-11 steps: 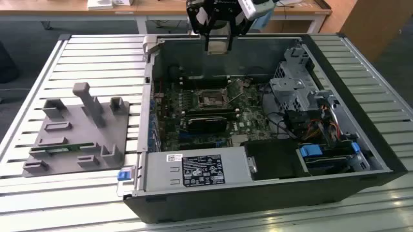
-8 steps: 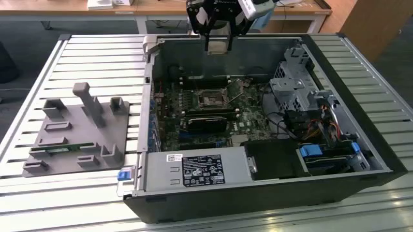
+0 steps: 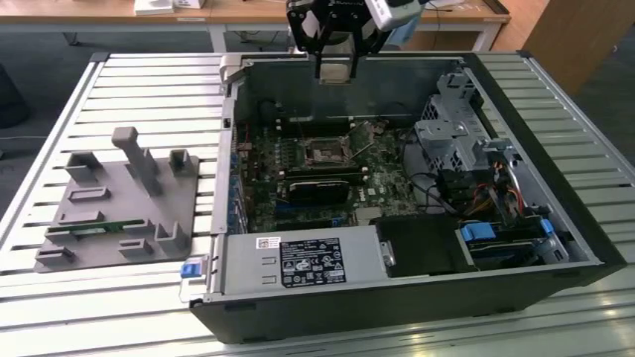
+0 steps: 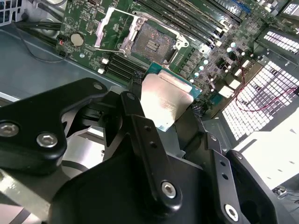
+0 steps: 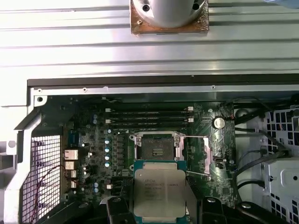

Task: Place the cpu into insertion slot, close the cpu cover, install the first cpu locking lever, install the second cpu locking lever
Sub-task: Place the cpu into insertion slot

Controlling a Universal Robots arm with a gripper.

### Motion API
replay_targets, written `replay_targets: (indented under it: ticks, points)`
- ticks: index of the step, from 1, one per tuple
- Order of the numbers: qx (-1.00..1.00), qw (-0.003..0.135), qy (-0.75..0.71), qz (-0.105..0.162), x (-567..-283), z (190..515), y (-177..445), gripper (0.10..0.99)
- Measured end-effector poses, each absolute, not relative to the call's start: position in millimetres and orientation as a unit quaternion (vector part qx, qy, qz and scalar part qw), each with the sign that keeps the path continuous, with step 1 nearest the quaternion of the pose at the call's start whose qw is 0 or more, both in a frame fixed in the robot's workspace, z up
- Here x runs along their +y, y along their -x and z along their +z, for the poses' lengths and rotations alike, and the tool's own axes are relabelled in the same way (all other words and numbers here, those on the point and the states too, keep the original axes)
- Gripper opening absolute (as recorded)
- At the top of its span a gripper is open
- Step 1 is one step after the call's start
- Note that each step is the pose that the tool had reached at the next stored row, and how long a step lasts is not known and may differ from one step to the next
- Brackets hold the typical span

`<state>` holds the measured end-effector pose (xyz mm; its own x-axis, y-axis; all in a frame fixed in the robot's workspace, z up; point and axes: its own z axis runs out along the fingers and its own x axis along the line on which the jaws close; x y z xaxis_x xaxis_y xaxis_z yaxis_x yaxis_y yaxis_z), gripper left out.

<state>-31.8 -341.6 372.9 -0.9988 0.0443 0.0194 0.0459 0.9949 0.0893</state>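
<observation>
While hanging over the far wall of the open computer case (image 3: pixel 397 305), holds the cpu (image 4: pixel 164 95) in the claw (image 3: pixel 334 73), closed partway onto two opposite edges of the chip. In the second wrist view, pinches a dull silver square with a green rim, tilted, between black fingers (image 4: pixel 138 116). Keeps that chip high above the motherboard (image 3: pixel 387 178), in contact with the claw alone. In the first wrist view, presents the chip's printed metal top to the camera, just beside the insertion slot (image 5: pixel 157 148) and not seated in it.

Bare socket below: dark square centre, silver rim, green board all around. Beside it in the second wrist view, the cpu cover (image 4: pixel 111 29), swung up and open on its hinge, a thin bright frame with a square window. In the first wrist view, two thin silver locking levers (image 5: pixel 195 136), released and sticking out sideways from the socket.

Along one side of the socket, long black memory slots (image 5: pixel 149 116); near a corner of the board, a round coin battery (image 5: pixel 218 122).

Under the case in the exterior view, a slatted metal desk (image 3: pixel 555 89). Towards the exterior view's left, close beside the case, a grey fixture tray (image 3: pixel 109 208) with upright posts. Along the case's near wall, a labelled power supply (image 3: pixel 288 264); towards the exterior view's right of the board, a silver drive cage (image 3: pixel 447 137).
</observation>
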Motion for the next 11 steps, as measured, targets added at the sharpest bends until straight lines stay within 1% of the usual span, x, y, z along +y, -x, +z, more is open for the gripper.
replay_targets:
  ticks: [11]
  points:
    - [-0.998, 0.008, 0.038, -0.045, -341.6, 372.9, 31.8, 0.533]
